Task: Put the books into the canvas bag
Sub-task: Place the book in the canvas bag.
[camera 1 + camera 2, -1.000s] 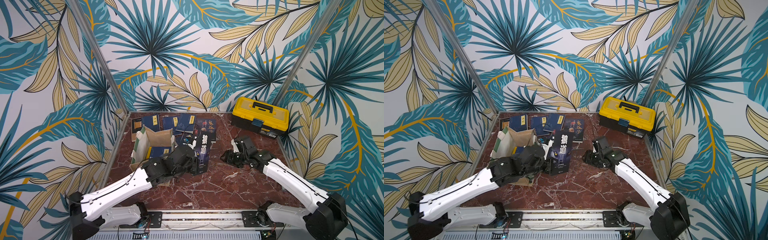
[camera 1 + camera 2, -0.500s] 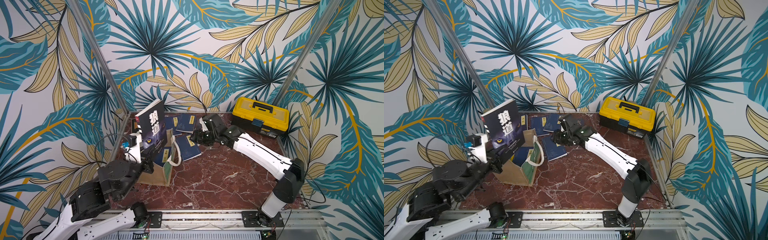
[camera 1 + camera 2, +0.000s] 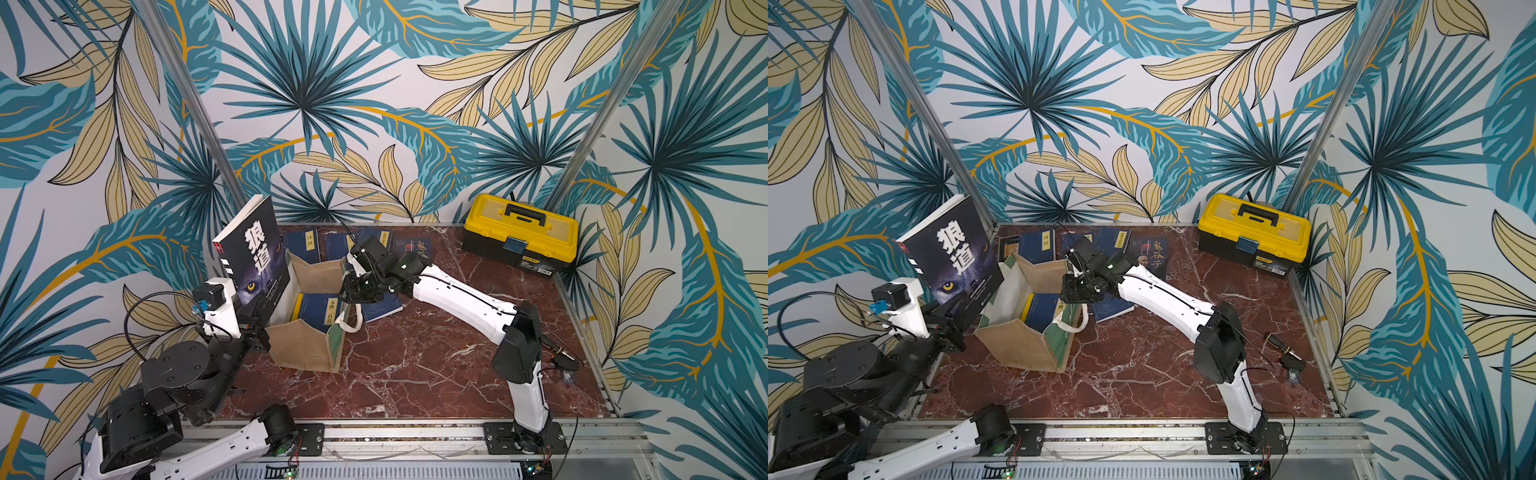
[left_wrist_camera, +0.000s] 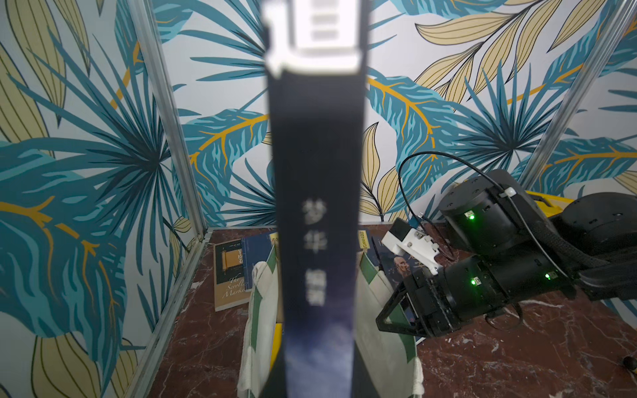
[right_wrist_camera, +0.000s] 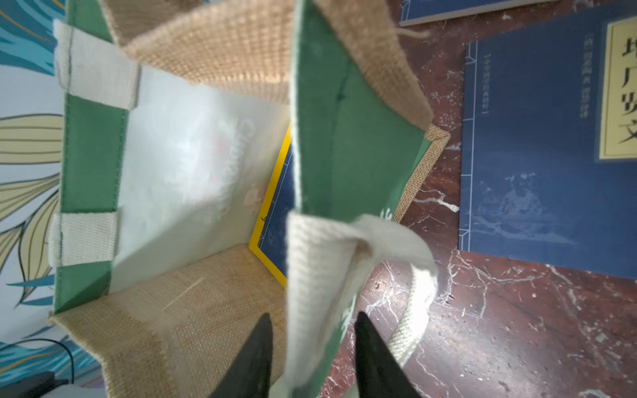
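My left gripper is shut on the lower edge of a dark book with a wolf's eye on its cover, held upright above the left rim of the canvas bag. The bag stands open, with a navy book inside. My right gripper is open. Its fingers straddle the bag's green right wall beside the white handle, not touching the fabric. A navy book lies on the table right of the bag. More books lie along the back edge.
A yellow-and-black toolbox stands at the back right. A small dark tool lies near the right edge. A tan book lies in the back left corner. The walls close in on three sides.
The left arm has lifted the wolf book from the table to above the bag's left rim. The right gripper has swung past the back books to the bag's right wall, and its jaws have narrowed.
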Robot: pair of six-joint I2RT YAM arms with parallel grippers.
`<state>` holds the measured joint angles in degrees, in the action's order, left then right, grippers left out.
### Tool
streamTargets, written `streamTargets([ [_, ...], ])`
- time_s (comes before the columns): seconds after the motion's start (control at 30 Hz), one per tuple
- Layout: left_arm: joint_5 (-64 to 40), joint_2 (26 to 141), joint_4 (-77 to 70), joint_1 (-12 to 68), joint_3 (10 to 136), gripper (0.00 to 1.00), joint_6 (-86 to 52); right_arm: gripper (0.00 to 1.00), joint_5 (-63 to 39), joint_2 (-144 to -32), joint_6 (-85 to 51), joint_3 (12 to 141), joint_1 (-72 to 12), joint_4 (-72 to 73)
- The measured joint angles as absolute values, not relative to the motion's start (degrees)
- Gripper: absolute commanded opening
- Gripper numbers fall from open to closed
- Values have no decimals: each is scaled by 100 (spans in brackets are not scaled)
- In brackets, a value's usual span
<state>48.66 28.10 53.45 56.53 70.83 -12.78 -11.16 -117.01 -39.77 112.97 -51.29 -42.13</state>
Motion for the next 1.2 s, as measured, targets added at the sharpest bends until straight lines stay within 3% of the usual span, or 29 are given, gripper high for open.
streamTargets([
  [0.3,4606,4042,6036,5653,7863,1,-1260,21,-1068,-11518,-4036,10888,-5109,-4075],
  [0.47,4228,4915,6410,5564,8007,0,-1396,18,-1009,-11351,-4101,10624,-5109,-3883],
  [0.8,2034,5384,6825,3535,7894,0,-1712,17,-1033,-11205,-4333,10339,-5105,-3463],
  [1.2,934,5730,7456,3148,7876,0,-1907,17,-1057,-11205,-4445,10326,-5035,-3280],
])
